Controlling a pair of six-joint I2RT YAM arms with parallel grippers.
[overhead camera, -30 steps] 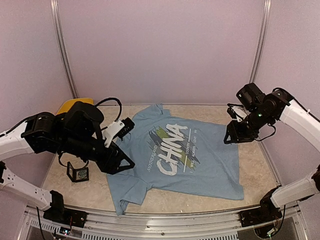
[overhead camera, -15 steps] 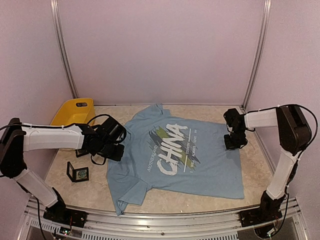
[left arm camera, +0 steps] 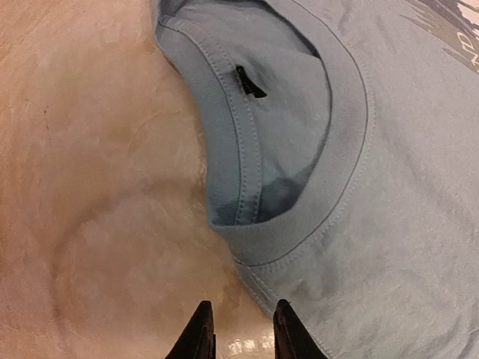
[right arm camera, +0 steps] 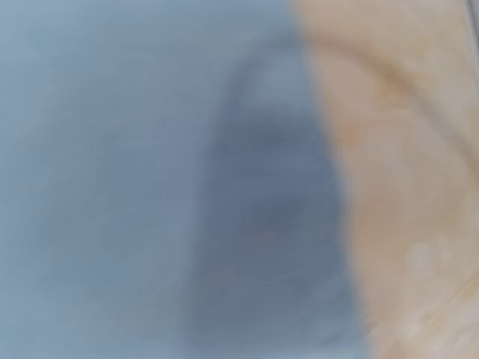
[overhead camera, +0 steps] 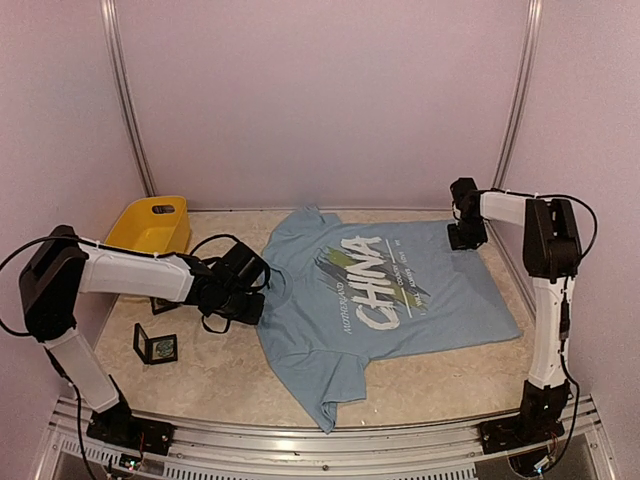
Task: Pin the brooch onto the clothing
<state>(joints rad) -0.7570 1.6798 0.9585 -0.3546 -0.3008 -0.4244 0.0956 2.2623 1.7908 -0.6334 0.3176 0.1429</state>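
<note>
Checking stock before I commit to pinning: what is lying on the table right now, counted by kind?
T-shirt: 1
Yellow bin: 1
Small black open case: 1
Dark item half hidden under the left arm, kind unclear: 1
Total: 4

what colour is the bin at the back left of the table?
The bin is yellow; it shows best in the top external view.

Light blue short-sleeved tee (overhead camera: 385, 300), white "CHINA" print up, lies flat and skewed on the worktop (overhead camera: 200, 370), collar left, hem right.
</note>
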